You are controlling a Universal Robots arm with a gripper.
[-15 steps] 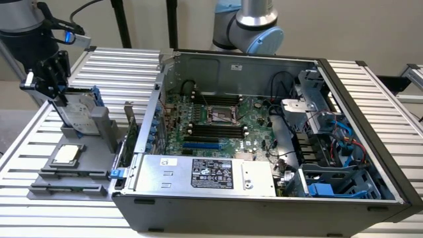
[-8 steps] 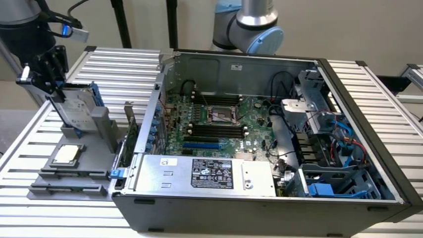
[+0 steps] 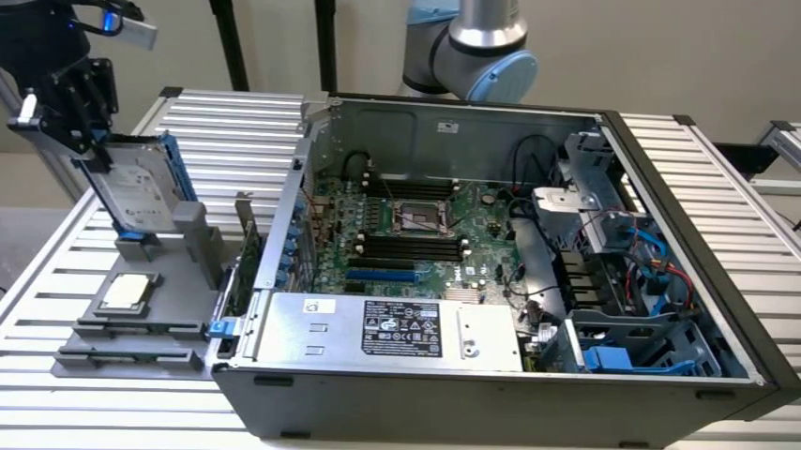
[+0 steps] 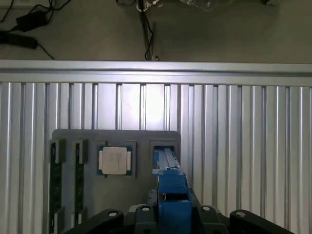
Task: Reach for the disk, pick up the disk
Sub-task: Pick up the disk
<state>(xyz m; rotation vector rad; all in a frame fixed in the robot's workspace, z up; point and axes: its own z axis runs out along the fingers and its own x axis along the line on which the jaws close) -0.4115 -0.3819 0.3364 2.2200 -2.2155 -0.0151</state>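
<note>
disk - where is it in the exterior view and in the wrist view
exterior view: the disk stands on edge in the grey holder at the exterior view's left
wrist view: the disk shows edge-on, blue caddy toward the camera
shared landmark: the square chip beside it

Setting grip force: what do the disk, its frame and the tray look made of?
The disk: bare silver-grey metal, dull sheen, probably aluminium or steel. Its frame: blue plastic, matte moulded look. The tray: grey, matte, likely plastic or foam; unclear.
</note>
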